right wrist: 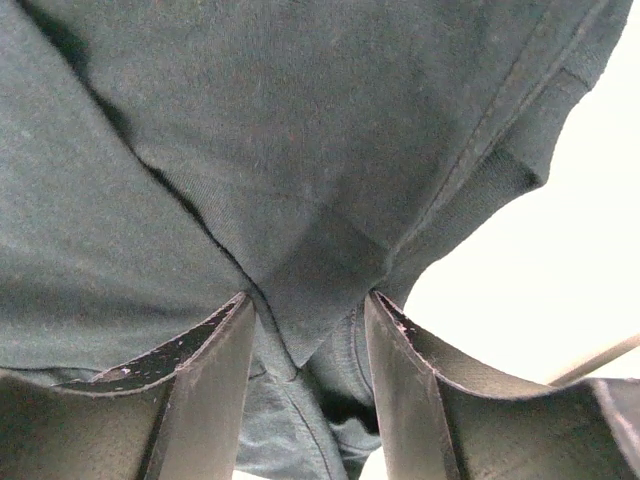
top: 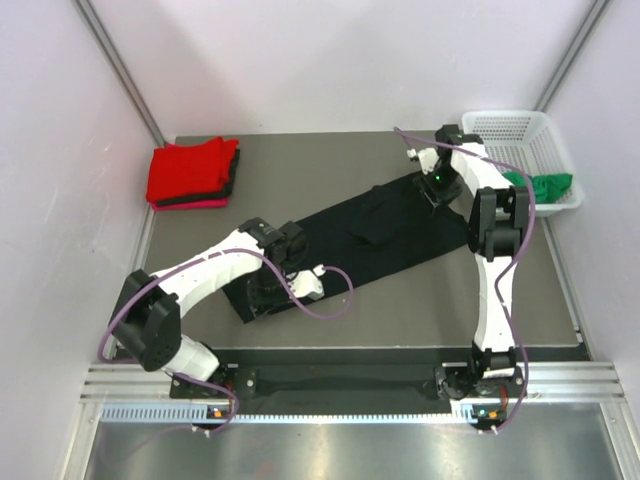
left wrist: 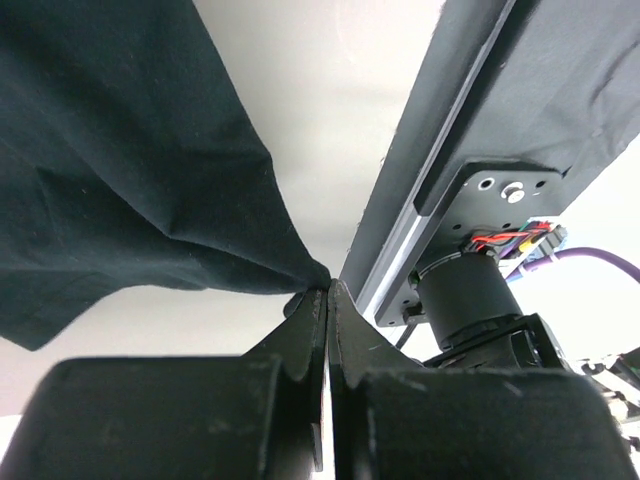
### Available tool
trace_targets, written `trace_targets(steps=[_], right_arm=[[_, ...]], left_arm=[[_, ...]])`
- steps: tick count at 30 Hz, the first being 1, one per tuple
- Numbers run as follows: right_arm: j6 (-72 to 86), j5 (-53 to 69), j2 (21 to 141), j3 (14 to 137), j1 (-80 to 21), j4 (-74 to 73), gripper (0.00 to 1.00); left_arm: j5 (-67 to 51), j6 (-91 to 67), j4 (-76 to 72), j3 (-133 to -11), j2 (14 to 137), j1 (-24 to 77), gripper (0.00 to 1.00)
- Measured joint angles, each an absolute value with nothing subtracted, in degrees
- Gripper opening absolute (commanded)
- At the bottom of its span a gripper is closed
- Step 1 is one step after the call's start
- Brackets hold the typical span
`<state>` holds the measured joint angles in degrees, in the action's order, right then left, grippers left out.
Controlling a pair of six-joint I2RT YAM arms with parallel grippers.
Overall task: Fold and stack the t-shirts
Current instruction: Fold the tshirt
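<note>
Overhead view of a grey-brown table enclosed by pale walls, with a metal rail along its near edge where two white-and-black robot arms are bolted. A black t-shirt lies stretched diagonally across the middle of the table. The left gripper is at the shirt's near left end, fingers pressed together on a pinch of the black cloth. The right gripper is at the far right end, fingers apart with cloth bunched between them (not clamped). A folded red t-shirt tops a small stack in the far left corner. A green t-shirt sits in a white mesh basket at far right.
</note>
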<state>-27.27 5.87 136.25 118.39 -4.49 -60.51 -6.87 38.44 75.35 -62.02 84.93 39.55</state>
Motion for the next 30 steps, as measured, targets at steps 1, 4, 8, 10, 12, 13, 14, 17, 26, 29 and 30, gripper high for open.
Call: trace_targets(steps=[1,4,8,10,12,13,14,17,26,29,30], right_arm=[[-27.4,5.3,136.9,119.5,-4.8,-61.3,0.5],[-28.2,3.1,139.2,123.6,-5.9,-63.9,0.52],[-30.0,0.7,143.0,130.4,-7.6,-66.5,0.53],[-30.6,-0.4,144.3,133.1,-8.4,-66.4,0.54],[-31.1,-1.1,144.9,134.2,-9.1,-65.4,0.54],[-31.4,-1.4,145.1,134.7,-9.5,-64.8,0.54],[-31.5,-1.6,145.4,135.2,-9.7,-64.1,0.54],[-31.7,-1.8,146.8,137.8,-10.5,-61.3,0.56],[-31.7,-0.9,148.8,139.3,-13.3,-46.9,0.6],[-31.8,-0.7,149.4,139.5,-14.4,-43.5,0.6],[-31.7,-0.5,149.7,139.7,-14.7,-42.2,0.6]], left_arm=[[-7.2,38.4,75.4,-62.4,84.9,39.8,0.0],[-8.2,38.2,75.6,-64.2,85.8,41.0,0.0],[-9.9,37.9,75.8,-67.4,88.5,44.9,0.0],[-10.7,37.7,75.7,-69.1,90.2,48.1,0.0],[-11.5,37.6,75.7,-70.5,91.7,51.3,0.0],[-11.9,37.6,75.7,-71.1,92.5,53.1,0.0],[-12.5,37.5,75.8,-71.9,93.4,54.7,0.0],[-14.1,37.3,75.8,-73.7,95.7,58.5,0.0],[-18.4,36.1,76.6,-85.0,107.6,63.7,0.0],[-19.3,35.7,76.5,-89.3,110.5,66.0,0.0],[-19.7,35.5,76.5,-90.4,111.2,67.0,0.0]])
